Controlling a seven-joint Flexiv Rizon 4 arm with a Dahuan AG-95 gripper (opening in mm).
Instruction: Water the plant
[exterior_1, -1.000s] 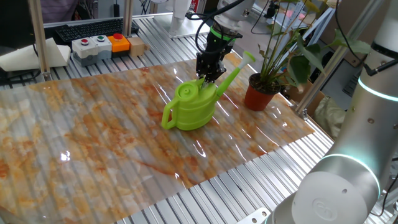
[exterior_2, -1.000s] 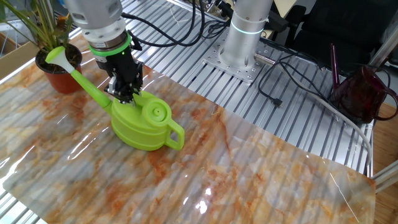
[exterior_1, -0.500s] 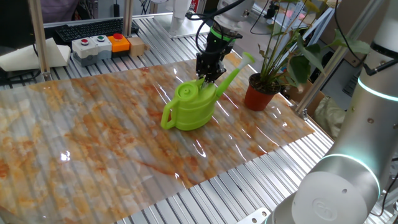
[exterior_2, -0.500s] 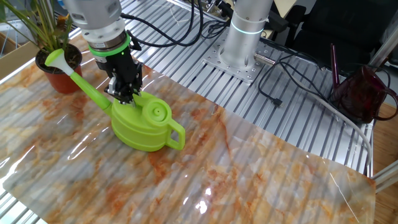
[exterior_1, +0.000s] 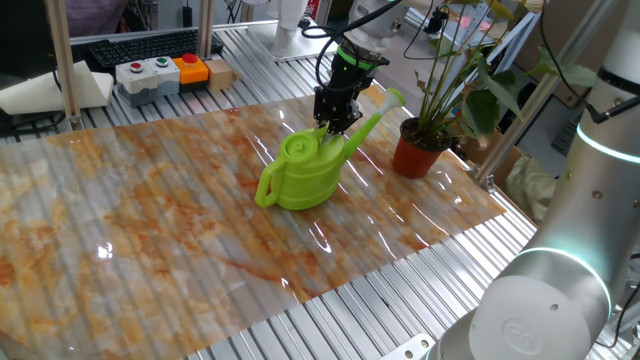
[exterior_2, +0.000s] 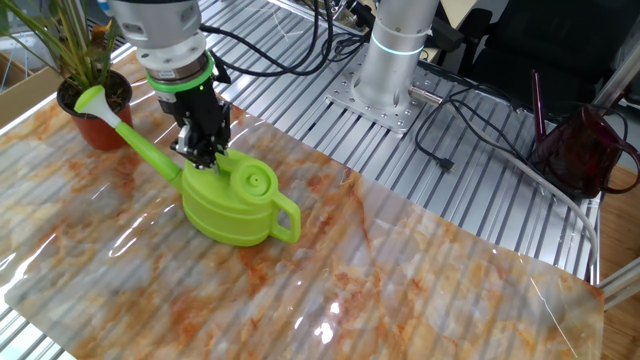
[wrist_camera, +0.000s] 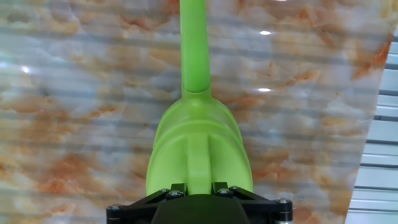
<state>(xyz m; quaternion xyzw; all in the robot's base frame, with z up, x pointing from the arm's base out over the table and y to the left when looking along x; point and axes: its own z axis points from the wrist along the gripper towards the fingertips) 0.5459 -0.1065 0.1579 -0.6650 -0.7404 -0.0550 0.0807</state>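
The lime-green watering can (exterior_1: 300, 176) stands on the marbled sheet, its long spout (exterior_1: 372, 118) pointing at the plant. The plant (exterior_1: 455, 70) has thin stems and dark leaves and grows in a terracotta-red pot (exterior_1: 414, 155) near the sheet's right corner. My gripper (exterior_1: 331, 124) comes down on the can's top and is shut on its upper handle strip. From the other side, the gripper (exterior_2: 203, 157) sits over the can (exterior_2: 232, 203), and the spout head (exterior_2: 90, 99) hangs just in front of the pot (exterior_2: 94, 126). The hand view looks down along the can (wrist_camera: 199, 146) and spout (wrist_camera: 194, 43).
A button box (exterior_1: 160, 72) and a keyboard (exterior_1: 140, 47) lie at the back left. The arm's base (exterior_2: 392, 75) is bolted behind the sheet, with cables beside it. A dark red watering can sits at the far right. Slatted aluminium surrounds the sheet (exterior_1: 150, 220).
The can has shifted slightly with my gripper, away from the pot by a small amount. The spout tip sits a touch lower. The grip is unchanged.
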